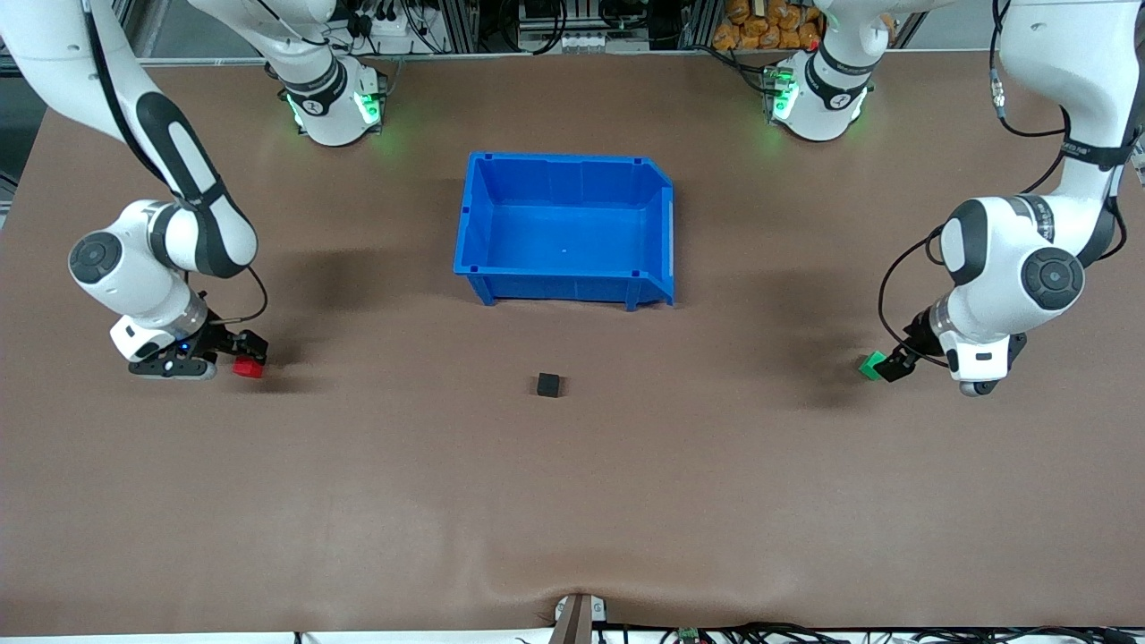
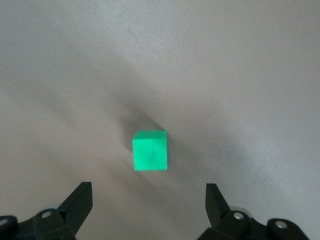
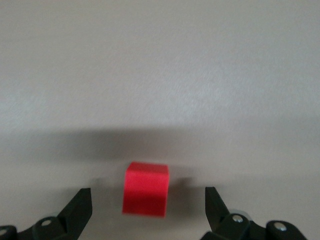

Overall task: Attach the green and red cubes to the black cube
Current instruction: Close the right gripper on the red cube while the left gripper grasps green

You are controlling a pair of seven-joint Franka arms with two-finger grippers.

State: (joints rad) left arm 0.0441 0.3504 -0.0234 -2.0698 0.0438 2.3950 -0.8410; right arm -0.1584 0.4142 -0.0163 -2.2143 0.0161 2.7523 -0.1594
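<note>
The green cube [image 1: 871, 365] lies on the table at the left arm's end. My left gripper [image 1: 895, 364] is well above it and open. In the left wrist view the green cube [image 2: 150, 151] sits just ahead of the fingertips [image 2: 81, 196], not between them. The red cube [image 1: 249, 367] lies at the right arm's end. My right gripper [image 1: 240, 351] is low at it and open. In the right wrist view the red cube [image 3: 146, 189] sits partly between the spread fingers [image 3: 81, 198]. The black cube [image 1: 549, 385] lies alone mid-table, apart from both.
A large blue bin [image 1: 475, 234] stands mid-table, farther from the front camera than the black cube. The brown table [image 1: 572, 501] runs bare toward the front camera.
</note>
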